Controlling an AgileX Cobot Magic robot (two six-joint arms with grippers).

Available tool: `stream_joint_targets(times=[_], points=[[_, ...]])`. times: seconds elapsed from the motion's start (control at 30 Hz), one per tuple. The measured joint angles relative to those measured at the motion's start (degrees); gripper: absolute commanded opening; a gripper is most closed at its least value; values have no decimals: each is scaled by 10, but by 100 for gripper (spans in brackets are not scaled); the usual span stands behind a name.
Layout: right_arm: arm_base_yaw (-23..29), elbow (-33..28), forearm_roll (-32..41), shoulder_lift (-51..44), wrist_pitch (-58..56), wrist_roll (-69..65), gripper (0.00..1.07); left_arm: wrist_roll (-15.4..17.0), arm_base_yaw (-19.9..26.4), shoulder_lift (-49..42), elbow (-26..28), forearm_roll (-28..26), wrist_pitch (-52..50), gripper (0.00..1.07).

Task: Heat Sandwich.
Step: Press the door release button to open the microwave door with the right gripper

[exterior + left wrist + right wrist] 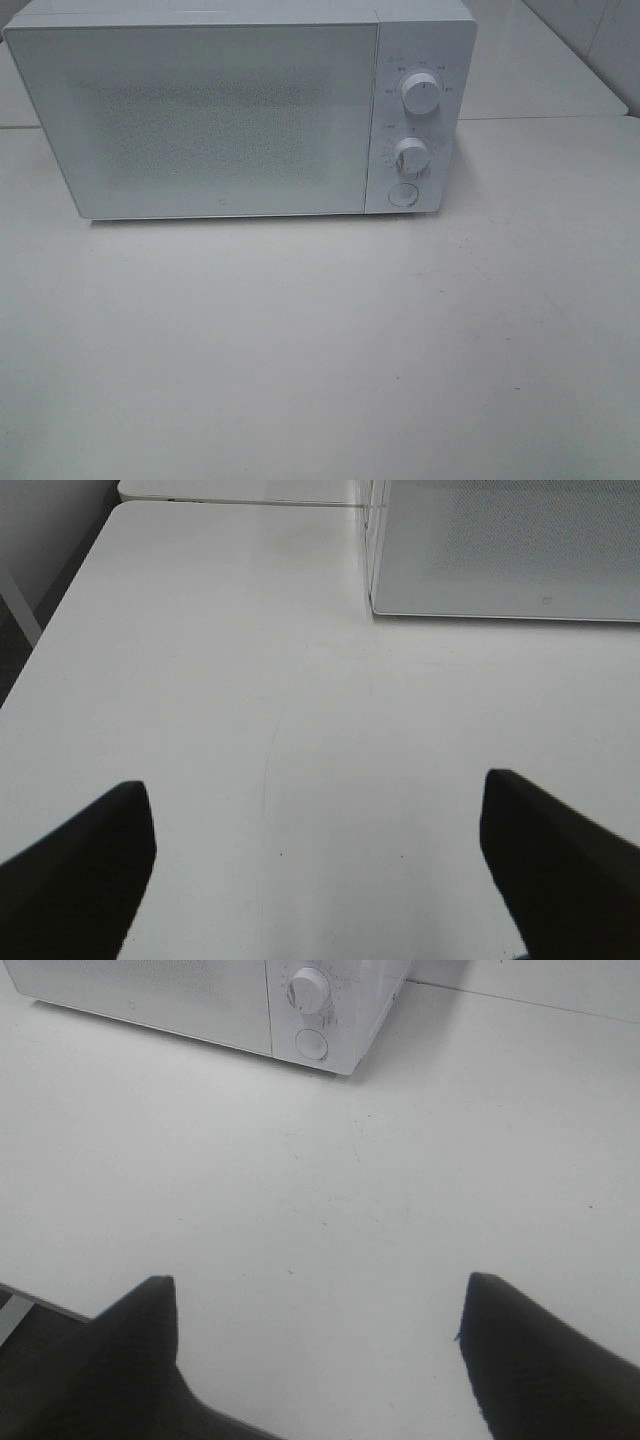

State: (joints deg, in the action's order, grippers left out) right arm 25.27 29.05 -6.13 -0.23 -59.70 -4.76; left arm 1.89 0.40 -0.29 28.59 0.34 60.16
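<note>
The sandwich is out of view in every frame. A white microwave (240,110) stands at the back of the white table (320,340) with its door shut. Its panel on the right carries two knobs (421,92) and a round button (402,194). Neither arm shows in the high view. My left gripper (315,810) hangs open over bare table, near the microwave's front left corner (372,605). My right gripper (315,1305) is open too, above bare table in front of the microwave's control panel (310,1010). Nothing lies between either pair of fingers.
The table's left edge (40,650) drops off beside the left gripper. A table edge (40,1305) runs close to the right gripper. A seam to a second table (540,118) runs behind the microwave.
</note>
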Motion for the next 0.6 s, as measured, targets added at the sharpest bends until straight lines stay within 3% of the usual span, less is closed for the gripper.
stream_joint_targets(times=[0.23, 0.4, 0.6], points=[[-100, 0, 0, 0, 0, 0, 76, -3, 0, 0, 0, 0, 0, 82], [-132, 0, 10, 0, 0, 13, 76, -3, 0, 0, 0, 0, 0, 82], [-133, 0, 19, 0, 0, 22, 76, -3, 0, 0, 0, 0, 0, 82]])
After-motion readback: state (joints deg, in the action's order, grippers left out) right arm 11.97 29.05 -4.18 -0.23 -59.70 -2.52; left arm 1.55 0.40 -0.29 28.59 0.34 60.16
